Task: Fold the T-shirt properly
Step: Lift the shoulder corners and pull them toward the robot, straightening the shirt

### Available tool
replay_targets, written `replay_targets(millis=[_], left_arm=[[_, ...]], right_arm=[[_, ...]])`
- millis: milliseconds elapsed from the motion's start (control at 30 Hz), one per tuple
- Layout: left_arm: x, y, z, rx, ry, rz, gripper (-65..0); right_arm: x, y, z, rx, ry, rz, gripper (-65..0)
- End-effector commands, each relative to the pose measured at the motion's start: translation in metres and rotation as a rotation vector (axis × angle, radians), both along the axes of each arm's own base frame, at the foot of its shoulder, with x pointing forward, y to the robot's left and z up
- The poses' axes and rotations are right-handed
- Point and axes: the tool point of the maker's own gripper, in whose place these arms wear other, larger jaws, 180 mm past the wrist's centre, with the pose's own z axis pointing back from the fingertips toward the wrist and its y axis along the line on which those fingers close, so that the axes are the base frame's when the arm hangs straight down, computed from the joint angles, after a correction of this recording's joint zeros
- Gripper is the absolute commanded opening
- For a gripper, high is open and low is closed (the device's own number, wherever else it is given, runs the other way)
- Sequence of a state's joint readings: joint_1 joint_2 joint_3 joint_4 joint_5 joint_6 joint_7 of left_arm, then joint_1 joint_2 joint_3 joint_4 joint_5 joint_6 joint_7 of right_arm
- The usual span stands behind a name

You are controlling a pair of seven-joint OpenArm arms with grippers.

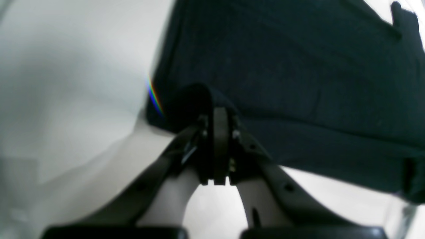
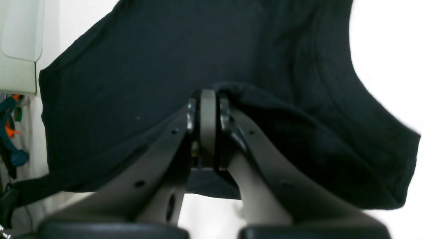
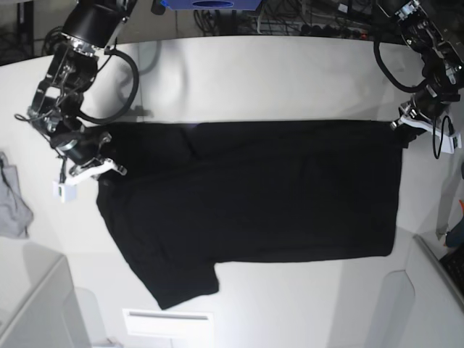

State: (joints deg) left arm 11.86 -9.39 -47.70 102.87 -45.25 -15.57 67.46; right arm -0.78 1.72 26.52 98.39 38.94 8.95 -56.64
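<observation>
The black T-shirt [image 3: 254,196] lies spread on the white table [image 3: 254,80], one short sleeve pointing to the front left. No print shows on the side facing up. My left gripper [image 3: 398,127], at the base view's right, is shut on the shirt's far right corner; the left wrist view shows its jaws [image 1: 219,111] closed on a raised fold of black cloth [image 1: 298,66]. My right gripper [image 3: 110,161], at the base view's left, is shut on the shirt's far left edge; the right wrist view shows it [image 2: 208,96] pinching a bunched fold [image 2: 149,66].
A small grey cloth [image 3: 13,203] lies at the table's left edge. A blue box [image 3: 210,3] and cables sit beyond the far edge. A white flat piece [image 3: 167,322] lies at the front. Teal and orange tools [image 2: 10,132] show at the side.
</observation>
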Motion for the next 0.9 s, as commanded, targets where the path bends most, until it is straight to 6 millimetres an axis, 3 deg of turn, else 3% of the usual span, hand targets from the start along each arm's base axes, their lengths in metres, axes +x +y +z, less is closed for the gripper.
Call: replay_targets(millis=[0,233,567,667,867], left_arm=[[0.008,0.006,0.010,0.009,-0.036,0.012,-65.0],[0.033,0.004,0.015,-0.020,-0.051,0.013,-65.0],[0.043,0.007,0.013,-0.048,-0.054,0.035,-65.0],[0.045,0.009,0.005,-0.083,-0.038,0.059,-65.0],[0.053,0.009,0.009,-0.092,-0.056,0.062,-65.0]], right_arm=[[0.013,-0.003,0.016,0.000,-0.062,-0.006,-65.0],[0.037,0.000,0.014,0.046,-0.056,-0.009,-65.0],[0.062,0.004,0.007,0.101,-0.031,-0.010,-65.0],[0.067,-0.002,0.008,0.096,-0.036,-0.018,-65.0],[0.069,-0.010,-0.001,0.095,-0.022,-0.039,-65.0]])
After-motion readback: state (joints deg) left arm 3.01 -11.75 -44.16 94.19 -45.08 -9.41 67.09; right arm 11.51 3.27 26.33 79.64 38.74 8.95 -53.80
